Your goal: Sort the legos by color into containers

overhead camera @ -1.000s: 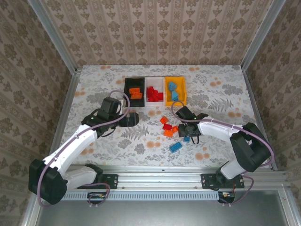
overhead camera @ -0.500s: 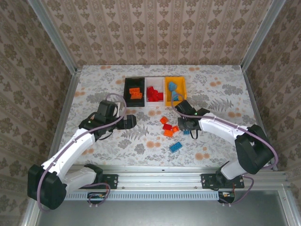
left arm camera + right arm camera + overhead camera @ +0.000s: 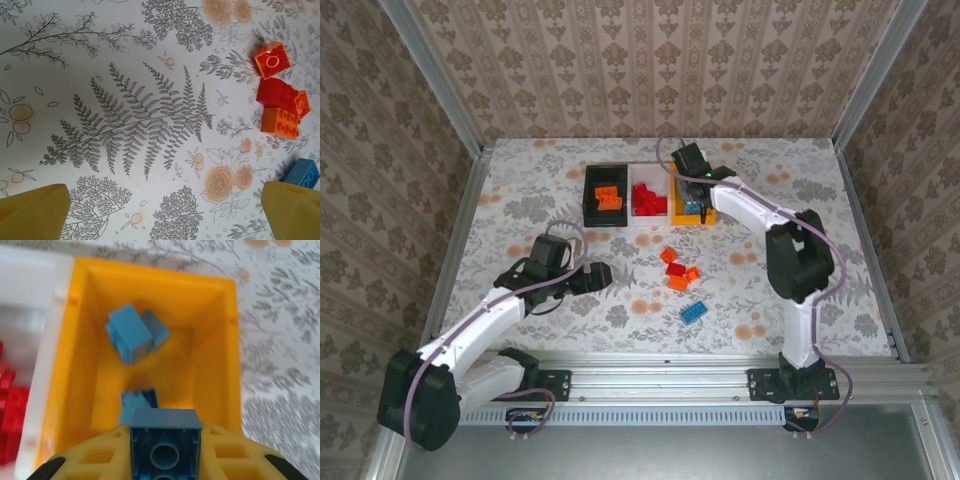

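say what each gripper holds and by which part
Right gripper pinches a blue lego by its two side walls, above the yellow bin; left gripper holds nothing.

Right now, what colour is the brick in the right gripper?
Light blue brick, clearest in right wrist view.

Black bin: orange legos. White bin: red legos. Yellow bin: blue legos, blue brick seemingly gripped above. Strays central.
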You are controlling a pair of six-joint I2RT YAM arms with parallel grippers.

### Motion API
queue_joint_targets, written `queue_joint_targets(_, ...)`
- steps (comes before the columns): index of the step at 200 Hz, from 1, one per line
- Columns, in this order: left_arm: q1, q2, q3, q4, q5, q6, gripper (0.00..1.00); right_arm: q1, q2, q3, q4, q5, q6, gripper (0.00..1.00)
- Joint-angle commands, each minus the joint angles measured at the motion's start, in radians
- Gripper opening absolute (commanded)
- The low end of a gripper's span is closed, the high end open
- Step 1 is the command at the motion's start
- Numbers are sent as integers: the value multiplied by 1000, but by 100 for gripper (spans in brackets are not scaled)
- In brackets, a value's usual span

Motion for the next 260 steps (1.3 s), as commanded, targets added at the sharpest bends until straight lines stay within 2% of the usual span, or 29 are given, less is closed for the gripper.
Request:
queue_joint_targets(1,7,-41,-8,-13,31,-7,100,-18,88,142,-78,0,-29,29)
queue_joint_targets(12,6,-54,-10,-22,36,-5,100,-26,118,186,-90,-38,-22,34)
queue_joint_targets(30,7,-74,-19,-25,37,-6,100,-23,126,221,-115,-52,-22,52)
queue_joint_targets(49,6,-77,-23,-16,43,-11,100,-17,65,185,-108,-60,-9,60)
queue_joint_targets(68,6,-63,-23,8,64,-21,100,-4,-48,74,-78,-44,12,62)
queue_joint_targets(89,-1,-48,-34,52,83,-41,100,38,-244,-170,-27,-7,121,66)
queue_joint_targets(102,-10,-41,-47,75,82,-51,100,89,-378,-343,-11,25,229,68)
queue_joint_targets(129,-24,-39,-79,107,83,-70,100,270,-617,-705,-33,53,517,74)
queue_joint_targets(143,-36,-43,-98,122,81,-80,100,378,-711,-823,-60,46,681,76)
queue_joint_targets(160,-48,-44,-123,150,78,-98,100,486,-773,-888,-139,71,842,79)
queue_joint_targets(180,-60,-48,-149,172,68,-116,100,557,-788,-921,-185,73,966,82)
queue_joint_targets(197,-64,-66,-171,181,64,-128,100,580,-759,-942,-160,37,1042,87)
queue_joint_targets(229,-66,-136,-205,148,50,-136,100,596,-646,-941,-98,-1,1128,87)
queue_joint_targets(260,-66,-219,-221,87,28,-130,100,596,-557,-902,-113,38,1181,85)
